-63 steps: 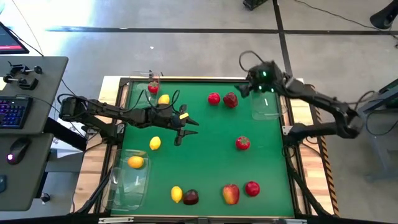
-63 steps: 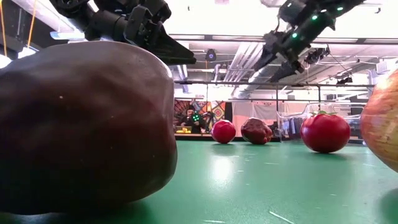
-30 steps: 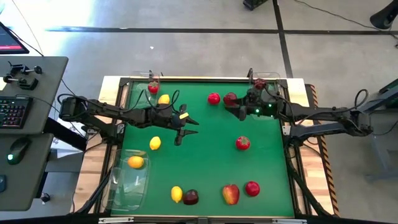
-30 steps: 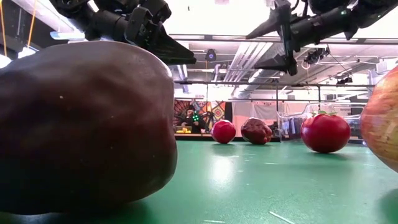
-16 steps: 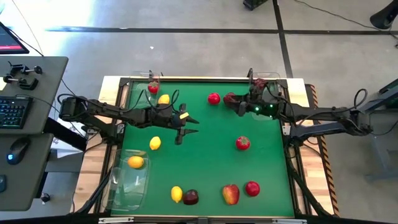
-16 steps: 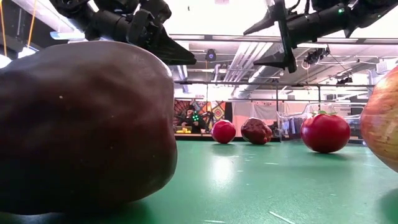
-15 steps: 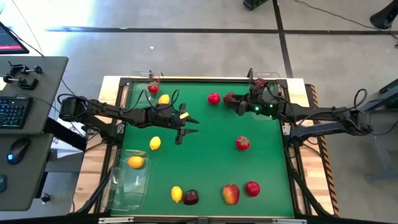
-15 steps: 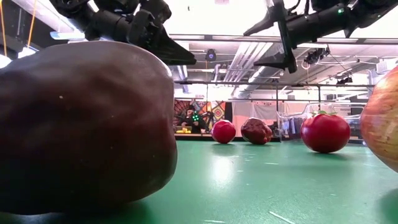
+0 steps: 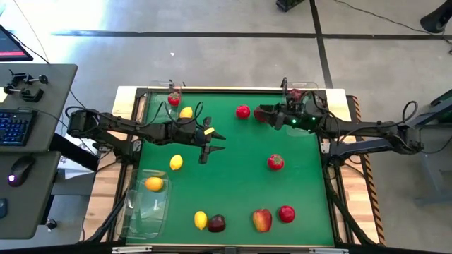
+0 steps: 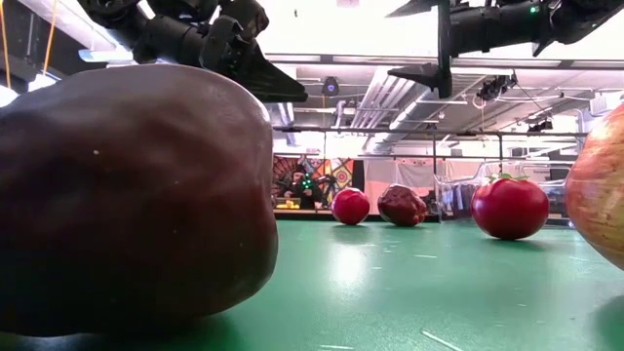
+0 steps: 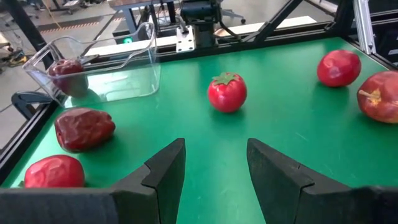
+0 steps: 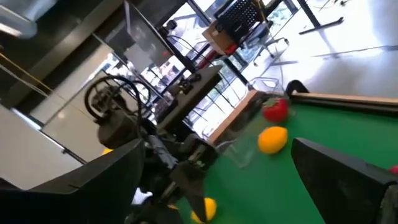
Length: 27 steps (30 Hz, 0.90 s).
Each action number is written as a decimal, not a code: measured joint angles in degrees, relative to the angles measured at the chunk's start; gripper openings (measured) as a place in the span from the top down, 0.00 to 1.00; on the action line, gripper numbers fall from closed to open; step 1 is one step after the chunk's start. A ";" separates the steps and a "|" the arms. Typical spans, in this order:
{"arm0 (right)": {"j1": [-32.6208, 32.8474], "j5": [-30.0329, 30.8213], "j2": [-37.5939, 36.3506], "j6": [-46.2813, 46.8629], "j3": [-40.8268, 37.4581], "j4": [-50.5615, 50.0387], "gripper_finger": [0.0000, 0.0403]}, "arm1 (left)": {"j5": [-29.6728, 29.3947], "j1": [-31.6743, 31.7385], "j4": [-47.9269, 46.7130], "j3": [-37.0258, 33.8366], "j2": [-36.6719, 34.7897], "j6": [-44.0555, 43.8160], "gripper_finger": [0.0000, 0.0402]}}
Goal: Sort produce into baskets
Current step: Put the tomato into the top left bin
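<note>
Your green table carries three clear baskets: one at the near left corner with a lemon in it, one at the far left with a small red fruit in it, and one at the far right under your right arm. Loose on the mat lie a red-yellow apple, a dark red apple, a stemmed red fruit and several lemons.

The low view fills with that dark apple, so it hides most of the near row. The left wrist view clearly shows a dark fruit sitting inside the far-right basket and a wrinkled dark red one just outside it.

Your left gripper hangs part open and empty over the mat's left-centre, unmoved. Your right gripper, spread open and also empty, has swung from above its basket to high above the wrinkled fruit.
</note>
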 joint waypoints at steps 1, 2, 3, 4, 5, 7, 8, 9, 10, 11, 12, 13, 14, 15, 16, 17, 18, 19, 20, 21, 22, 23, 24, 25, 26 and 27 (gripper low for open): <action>0.00 0.02 0.00 -0.76 -0.01 -0.25 0.01 | 0.00 0.00 0.02 0.00 0.02 0.00 0.61; 0.00 0.04 0.00 -1.84 -0.01 -0.46 0.01 | 0.00 0.00 0.02 0.00 0.00 0.00 0.61; 0.00 0.18 0.00 -3.14 -0.01 -0.64 0.01 | 0.00 0.00 0.02 0.00 0.02 0.00 0.61; 0.00 0.55 0.00 -4.34 -0.01 -0.90 0.01 | 0.00 0.00 0.00 0.00 0.00 0.00 0.61; 0.00 1.13 0.00 -5.35 -0.02 -1.28 0.01 | 0.00 0.00 0.01 0.00 0.01 0.00 0.61; 0.00 1.71 0.00 -7.33 -0.02 -2.01 0.01 | 0.00 0.00 0.00 0.00 0.02 0.00 0.61; 0.00 2.10 0.00 -8.28 -0.02 -2.60 0.01 | 0.00 0.00 0.00 0.00 0.00 0.00 0.61; 0.00 3.05 0.00 -8.89 -0.02 -3.30 0.01 | 0.00 0.00 0.00 0.00 0.02 -0.02 0.61; 0.00 4.24 0.01 -9.34 -0.02 -3.93 0.01 | 0.00 0.00 0.00 0.00 0.00 -0.02 0.61; 0.00 5.18 0.03 -9.37 -0.02 -4.27 0.01 | 0.00 0.00 0.00 0.00 0.01 -0.01 0.61; 0.00 5.93 0.04 -9.26 -0.01 -4.22 0.01 | 0.00 0.00 0.00 0.00 0.01 -0.02 0.61; 0.00 6.59 0.04 -8.76 0.00 -3.87 0.01 | 0.00 0.00 0.00 0.00 0.00 -0.02 0.61; 0.00 6.95 0.04 -7.83 0.00 -3.72 0.01 | 0.00 0.00 0.00 0.00 0.00 0.00 0.61; -0.02 6.97 0.04 -6.70 0.00 -3.67 0.01 | 0.00 0.00 0.00 0.00 0.01 -0.02 0.61; -0.02 7.02 0.04 -5.79 0.00 -3.46 0.01 | 0.00 0.00 0.00 0.00 0.02 -0.02 0.61; -0.04 7.35 0.04 -5.30 0.00 -3.17 0.01 | 0.00 0.00 0.00 0.00 0.01 -0.01 0.61; -0.04 7.87 0.04 -5.70 0.00 -2.85 0.01 | 0.00 0.00 0.00 0.00 0.00 0.00 0.61; -0.04 8.59 0.03 -7.53 0.00 -2.88 0.01 | 0.00 0.00 0.00 0.00 0.01 0.00 0.61; -0.04 9.34 0.02 -9.81 0.00 -3.62 0.01 | 0.00 0.00 0.02 0.00 0.02 0.12 0.61; -0.04 10.32 0.02 -11.73 0.00 -4.68 0.01 | 0.00 0.02 0.02 0.00 0.00 0.45 0.61; -0.04 11.25 0.04 -13.22 0.00 -5.63 0.01 | 0.00 0.02 0.04 0.00 0.02 0.82 0.61; -0.04 12.02 0.04 -14.17 0.00 -6.32 0.02 | 0.00 0.02 0.04 0.00 0.02 1.07 0.61; -0.04 12.23 0.04 -14.45 0.00 -6.82 0.03 | 0.00 0.02 0.04 0.00 0.00 1.37 0.61; -0.05 12.33 0.04 -14.53 0.02 -7.26 0.04 | 0.00 0.02 0.04 0.00 0.01 1.40 0.61; -0.07 12.29 0.04 -14.70 0.02 -7.79 0.06 | 0.00 0.02 0.06 0.00 0.01 1.40 0.61; -0.06 12.00 0.04 -15.53 0.00 -8.14 0.09 | 0.00 0.02 0.05 0.00 0.01 1.38 0.61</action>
